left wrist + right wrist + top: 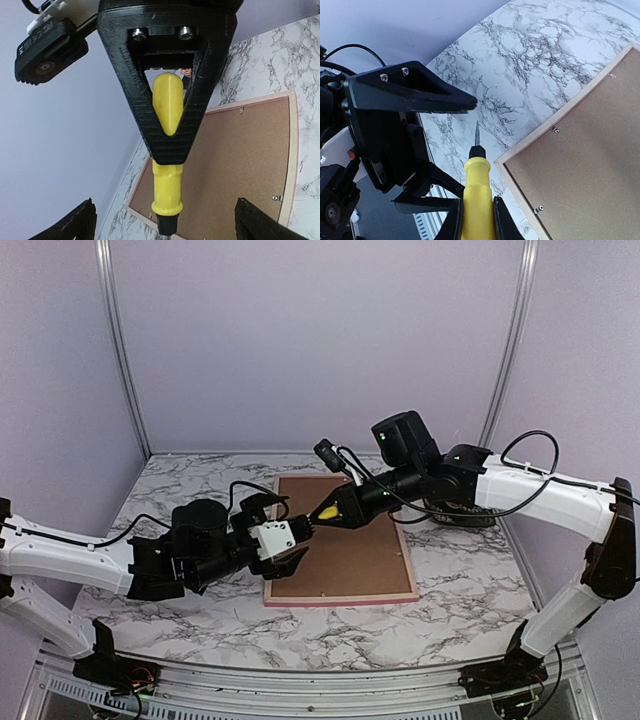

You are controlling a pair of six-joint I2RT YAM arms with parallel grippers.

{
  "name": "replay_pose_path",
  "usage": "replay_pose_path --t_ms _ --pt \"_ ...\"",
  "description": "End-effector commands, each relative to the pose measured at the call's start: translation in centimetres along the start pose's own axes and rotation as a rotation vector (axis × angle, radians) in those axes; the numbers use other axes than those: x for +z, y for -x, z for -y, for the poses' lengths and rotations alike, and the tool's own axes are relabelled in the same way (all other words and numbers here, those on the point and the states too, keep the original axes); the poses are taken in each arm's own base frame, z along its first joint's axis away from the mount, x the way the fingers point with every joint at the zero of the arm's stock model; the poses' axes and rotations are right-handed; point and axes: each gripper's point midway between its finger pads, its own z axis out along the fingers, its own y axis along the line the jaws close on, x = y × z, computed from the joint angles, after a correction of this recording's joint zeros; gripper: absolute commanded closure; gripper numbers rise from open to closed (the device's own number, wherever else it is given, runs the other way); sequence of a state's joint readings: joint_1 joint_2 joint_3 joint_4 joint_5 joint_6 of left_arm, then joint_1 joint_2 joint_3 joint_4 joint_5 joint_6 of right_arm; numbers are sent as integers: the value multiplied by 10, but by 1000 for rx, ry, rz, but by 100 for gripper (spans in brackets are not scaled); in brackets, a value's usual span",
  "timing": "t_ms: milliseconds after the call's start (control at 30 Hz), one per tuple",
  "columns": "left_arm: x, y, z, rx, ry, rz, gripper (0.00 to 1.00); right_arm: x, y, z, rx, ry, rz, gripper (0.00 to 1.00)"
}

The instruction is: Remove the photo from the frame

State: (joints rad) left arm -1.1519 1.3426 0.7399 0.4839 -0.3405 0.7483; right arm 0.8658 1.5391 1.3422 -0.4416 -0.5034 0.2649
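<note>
The pink frame lies face down on the marble table, its brown backing board on top. The photo is hidden under the board. My right gripper is shut on a yellow screwdriver with its metal tip pointing left, over the frame's left edge. My left gripper is open at the frame's near-left corner, with the screwdriver tip between its two fingers. In the left wrist view the screwdriver points down the picture between my own fingertips.
Small metal clips hold the board along the frame's inner edge. A dark round object sits behind the right arm at the back right. Lilac walls close in the back and sides. Bare marble table lies left of the frame.
</note>
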Motion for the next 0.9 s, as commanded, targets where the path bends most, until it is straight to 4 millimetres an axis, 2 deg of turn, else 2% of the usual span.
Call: replay_pose_path --t_ms 0,100,200,300,367,433,467,633,733,867 --pt "0 6 -25 -116 85 -12 1 -16 13 19 20 -92 70 100" --pt "-6 4 -48 -254 156 -17 1 -24 10 41 36 -190 74 100" --pt "-14 -1 -76 -468 237 -4 1 -32 3 63 54 -305 60 100" --pt "-17 -17 -103 -725 294 -12 1 -43 -9 81 82 -397 39 100" --pt "-11 -40 -116 -890 288 -69 1 -50 -20 90 98 -449 20 100" --pt "1 -54 -116 -1058 231 -115 1 -55 -33 100 114 -507 -15 100" --pt "9 -59 -110 -1112 174 -133 1 -59 -40 104 124 -535 -32 100" --pt "40 -62 -88 -1316 -4 -173 1 -81 -72 127 185 -703 -95 100" --pt "53 -71 -77 -1412 -31 -221 1 -96 -96 135 231 -775 -147 100" --pt "63 -97 -63 -1500 8 -309 1 -111 -113 138 275 -826 -170 100"
